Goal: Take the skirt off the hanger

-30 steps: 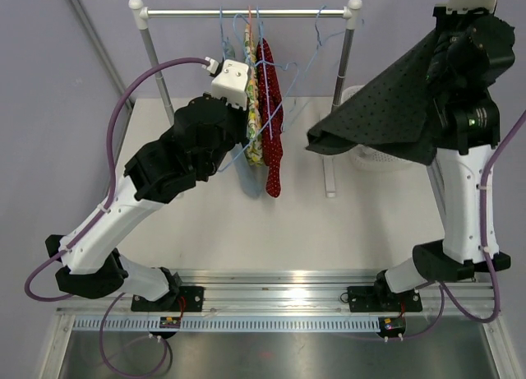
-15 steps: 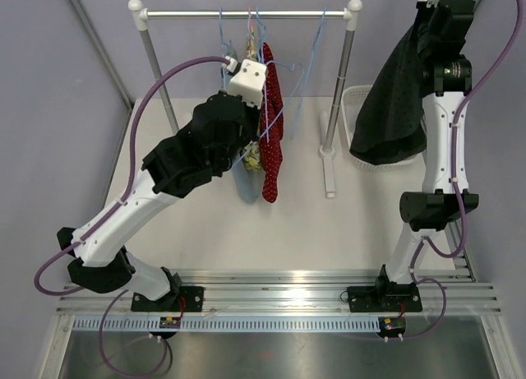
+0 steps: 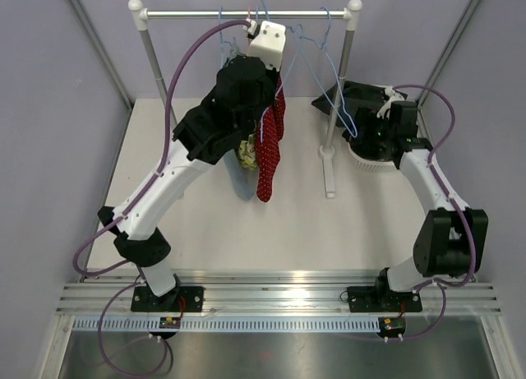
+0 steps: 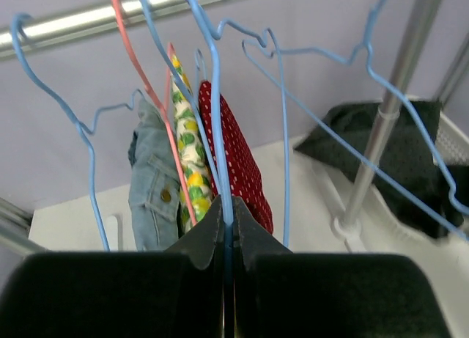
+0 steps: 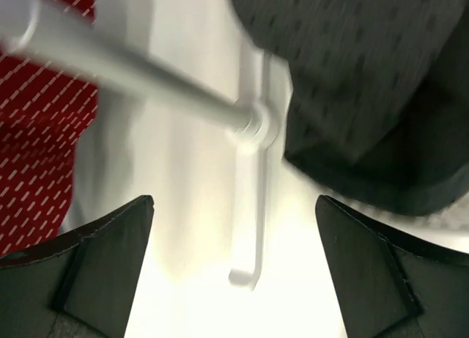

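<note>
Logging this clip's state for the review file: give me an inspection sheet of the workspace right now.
Surface: white table; rack foot stands on it.
Job's things: dark skirt heaped in the white basket, off any hanger; blue hanger looks bare.
Clutter: red dotted garment, floral garment and denim piece hang from the rack rail.
Hands: left hand shut on the blue hanger; right hand open, holding nothing, beside the skirt.
Cables: purple cables loop along both arms.
Surroundings: lilac walls; nothing else seen.
</note>
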Motion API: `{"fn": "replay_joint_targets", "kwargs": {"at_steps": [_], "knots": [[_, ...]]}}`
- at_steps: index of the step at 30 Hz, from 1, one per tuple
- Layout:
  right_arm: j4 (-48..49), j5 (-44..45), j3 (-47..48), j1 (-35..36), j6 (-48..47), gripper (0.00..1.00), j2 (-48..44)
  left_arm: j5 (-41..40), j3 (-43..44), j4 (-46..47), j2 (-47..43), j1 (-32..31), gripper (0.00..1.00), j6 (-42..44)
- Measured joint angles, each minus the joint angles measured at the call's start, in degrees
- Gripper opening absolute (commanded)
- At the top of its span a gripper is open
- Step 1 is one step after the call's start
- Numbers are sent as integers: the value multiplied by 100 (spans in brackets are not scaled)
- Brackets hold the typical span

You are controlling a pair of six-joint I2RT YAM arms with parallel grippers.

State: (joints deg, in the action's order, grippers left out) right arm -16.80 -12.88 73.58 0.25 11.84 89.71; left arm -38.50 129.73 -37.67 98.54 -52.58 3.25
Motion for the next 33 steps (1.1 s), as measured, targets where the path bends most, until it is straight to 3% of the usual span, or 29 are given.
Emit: {"fn": "replay_joint_targets", "kwargs": {"at_steps": [4, 11, 16, 26, 29, 30, 33], "knots": [[304, -437, -1060, 17, 345, 99, -1165, 190, 538, 199, 461, 339, 0, 22], [815, -656, -1569, 72, 560, 99, -2573, 774, 859, 726, 1355, 658, 0, -98], [968, -785, -1692, 98, 708, 99, -2702, 1290, 723, 916, 1703, 684, 0, -332], [964, -785, -1794, 114, 793, 99, -2699, 1663, -267, 1005, 1287, 684, 5, -787], [951, -782, -1794, 118, 807, 99, -2717, 1674, -293, 896, 1193, 688, 25, -903], [935, -782, -1794, 120, 813, 99, -2734, 1685, -293, 841, 1141, 688, 40, -946], [855, -778, -1794, 120, 824, 99, -2826, 1683, -293, 662, 927, 680, 62, -990]]}}
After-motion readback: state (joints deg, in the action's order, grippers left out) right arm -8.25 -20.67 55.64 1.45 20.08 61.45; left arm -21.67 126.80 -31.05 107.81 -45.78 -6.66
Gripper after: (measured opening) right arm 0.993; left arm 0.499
